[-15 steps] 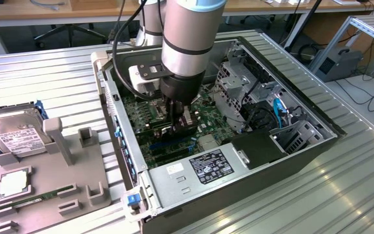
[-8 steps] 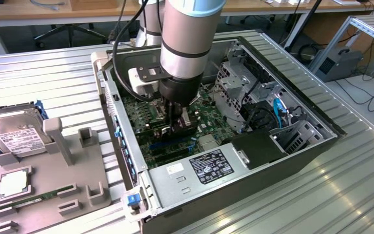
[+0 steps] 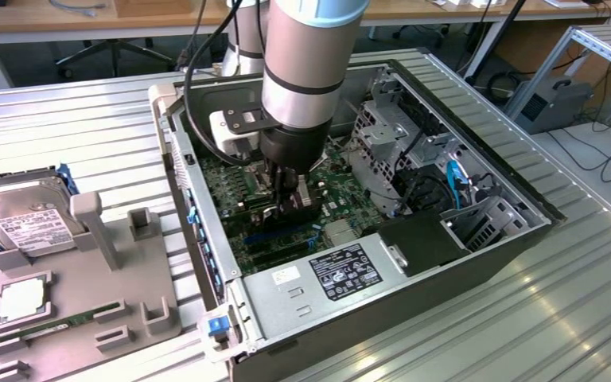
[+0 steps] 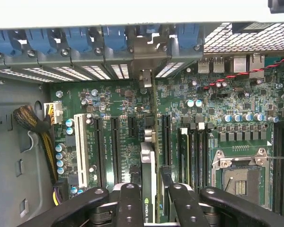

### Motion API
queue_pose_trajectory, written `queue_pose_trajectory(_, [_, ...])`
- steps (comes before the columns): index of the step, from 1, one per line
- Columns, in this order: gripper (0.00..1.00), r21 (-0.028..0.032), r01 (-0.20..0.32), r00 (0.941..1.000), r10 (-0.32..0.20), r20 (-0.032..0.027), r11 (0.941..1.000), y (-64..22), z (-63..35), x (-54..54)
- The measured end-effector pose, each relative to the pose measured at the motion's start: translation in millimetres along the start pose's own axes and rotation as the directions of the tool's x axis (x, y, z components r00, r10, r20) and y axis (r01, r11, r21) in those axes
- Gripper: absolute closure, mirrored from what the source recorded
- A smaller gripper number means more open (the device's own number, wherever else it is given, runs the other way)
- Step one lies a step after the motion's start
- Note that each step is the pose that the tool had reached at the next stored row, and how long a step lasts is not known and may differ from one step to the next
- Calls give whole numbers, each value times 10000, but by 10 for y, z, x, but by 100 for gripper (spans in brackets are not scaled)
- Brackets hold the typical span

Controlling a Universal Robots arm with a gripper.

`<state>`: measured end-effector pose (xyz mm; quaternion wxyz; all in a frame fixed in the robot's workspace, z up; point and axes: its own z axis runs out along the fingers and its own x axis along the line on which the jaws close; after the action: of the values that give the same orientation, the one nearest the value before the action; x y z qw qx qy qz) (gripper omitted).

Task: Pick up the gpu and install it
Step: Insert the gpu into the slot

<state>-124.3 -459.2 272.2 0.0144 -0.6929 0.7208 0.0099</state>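
1. Green-edged and dark-faced, the gpu (image 4: 148,182) stands on edge between the fingers of our tool (image 4: 150,196), inside the open computer case (image 3: 518,231) and just over the motherboard (image 4: 217,101).
2. In the wrist view we see the card's long axis running along the black expansion slots (image 4: 114,151), toward the row of blue clips (image 4: 75,40) on the case's rear wall. Its metal bracket end (image 4: 145,78) points at the slot openings there.
3. The card looks lined up with a slot between the black slots and the memory slots (image 4: 191,151); whether its edge is already in the slot or only above it we cannot tell.
4. Our tool is pinching the gpu, a finger (image 4: 129,203) pressed to each face of the card.
5. In the exterior view the arm (image 3: 303,72) reaches straight down into the case, with the tool low over the board beside the silver-grey power supply (image 3: 327,274).
6. Outside the case, at the exterior view's left, a grey tray (image 3: 83,310) on the table (image 3: 560,318) carries a hard drive (image 3: 25,219) and a memory stick (image 3: 51,326).
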Motion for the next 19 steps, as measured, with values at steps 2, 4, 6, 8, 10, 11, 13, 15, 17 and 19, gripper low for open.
queue_pose_trajectory(2, [73,0,0,10000,0,0,10000,0,0,0])
queue_pose_trajectory(4, [73,0,0,10000,0,0,10000,0,0,0])
queue_pose_trajectory(6, [73,0,0,10000,0,0,10000,0,0,0])
queue_pose_trajectory(8, [73,0,0,10000,0,0,10000,0,0,0])
queue_pose_trajectory(10, [73,0,0,10000,0,0,10000,0,0,0])
queue_pose_trajectory(11, [73,0,0,10000,0,1,10000,0,0,0])
queue_pose_trajectory(13, [73,0,1,10000,-1,0,10000,0,0,0])
queue_pose_trajectory(15, [72,0,0,10000,0,1,10000,0,0,0])
queue_pose_trajectory(17, [66,0,0,10000,0,1,10000,0,0,0])
queue_pose_trajectory(19, [66,0,0,10000,0,1,10000,0,0,0])
